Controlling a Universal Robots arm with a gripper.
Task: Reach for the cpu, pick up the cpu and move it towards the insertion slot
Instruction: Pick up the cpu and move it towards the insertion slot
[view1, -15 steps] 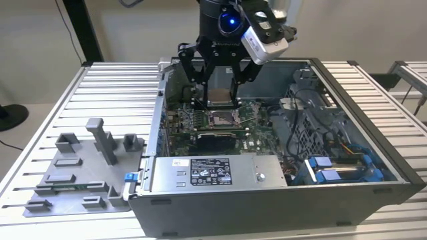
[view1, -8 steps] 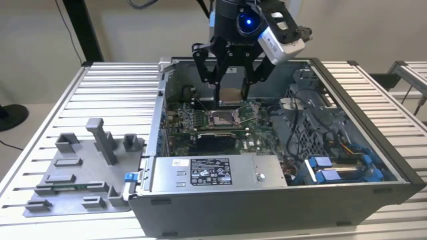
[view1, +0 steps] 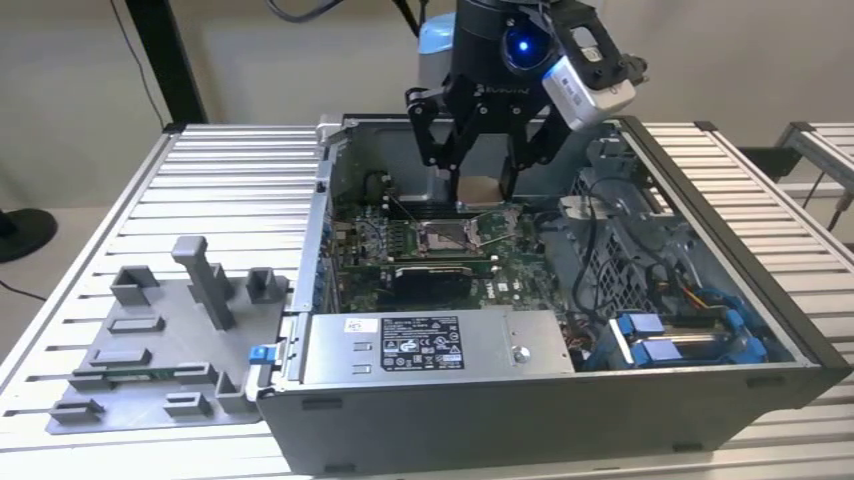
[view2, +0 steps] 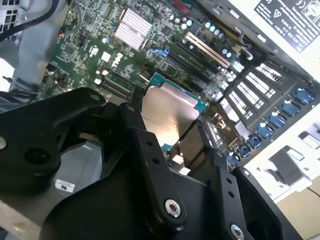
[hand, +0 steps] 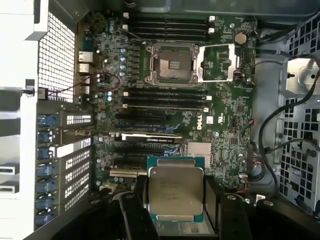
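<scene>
My gripper (view1: 482, 192) hangs inside the open computer case, shut on the cpu (view1: 481, 190), a thin square chip with a silvery top. Both wrist views show the cpu (hand: 175, 191) (view2: 169, 114) clamped between the black fingers (hand: 134, 216), held above the green motherboard. The insertion slot (view1: 449, 236) is a square metal socket with a dark centre and its frame flipped open; in the exterior view it lies just below and in front of the held chip. In the first wrist view the insertion slot (hand: 172, 63) is a good way ahead of the chip.
The case walls (view1: 324, 200) ring the motherboard (hand: 225, 125). A silver power supply (view1: 427, 345) sits at the case front, cables and blue connectors (view1: 667, 340) at the exterior view's right. A grey tray with plastic blocks (view1: 160, 350) lies on the slatted table at the exterior view's left.
</scene>
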